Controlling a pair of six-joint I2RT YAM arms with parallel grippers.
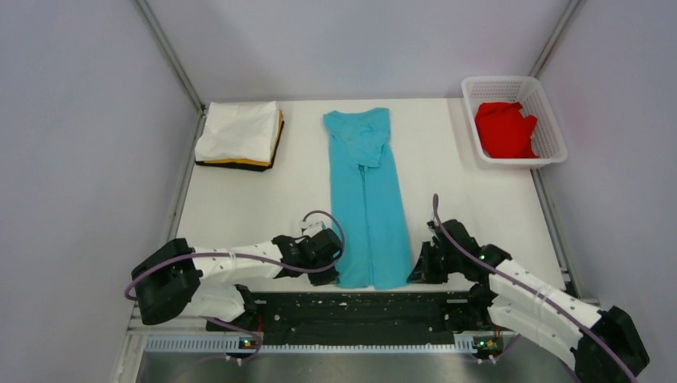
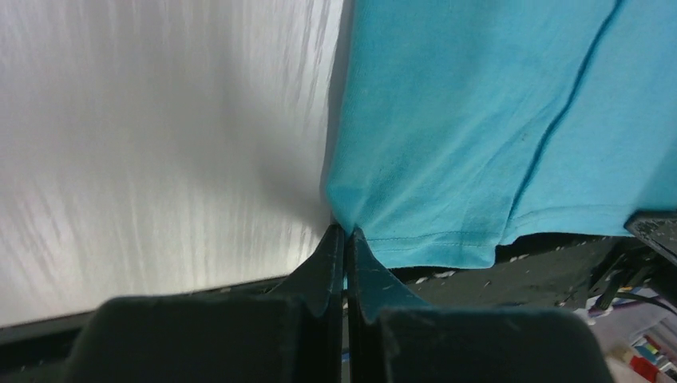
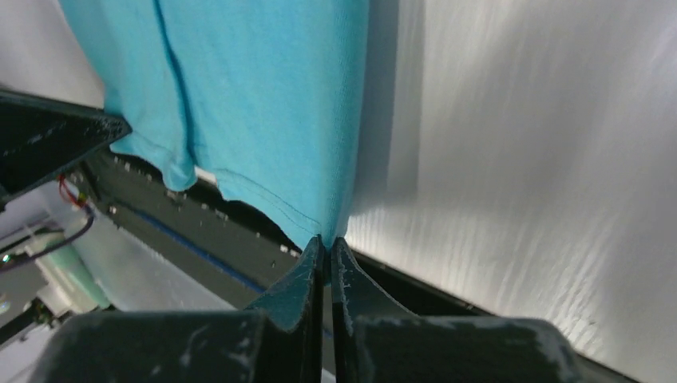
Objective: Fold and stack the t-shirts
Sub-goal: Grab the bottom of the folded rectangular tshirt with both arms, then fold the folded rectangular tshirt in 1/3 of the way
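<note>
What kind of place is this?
Likely a robot lab test booth: plain grey walls box in a white table, a left arm and right arm are bolted at its edge, a turquoise t-shirt laid out.

Turquoise t-shirt (image 1: 367, 199), red t-shirt (image 1: 504, 130), white basket (image 1: 552, 132)

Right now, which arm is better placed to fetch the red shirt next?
Likely right: the red shirt lies in the basket at the far right, that arm's side. First the right tool must release the turquoise shirt hem it pinches.
</note>
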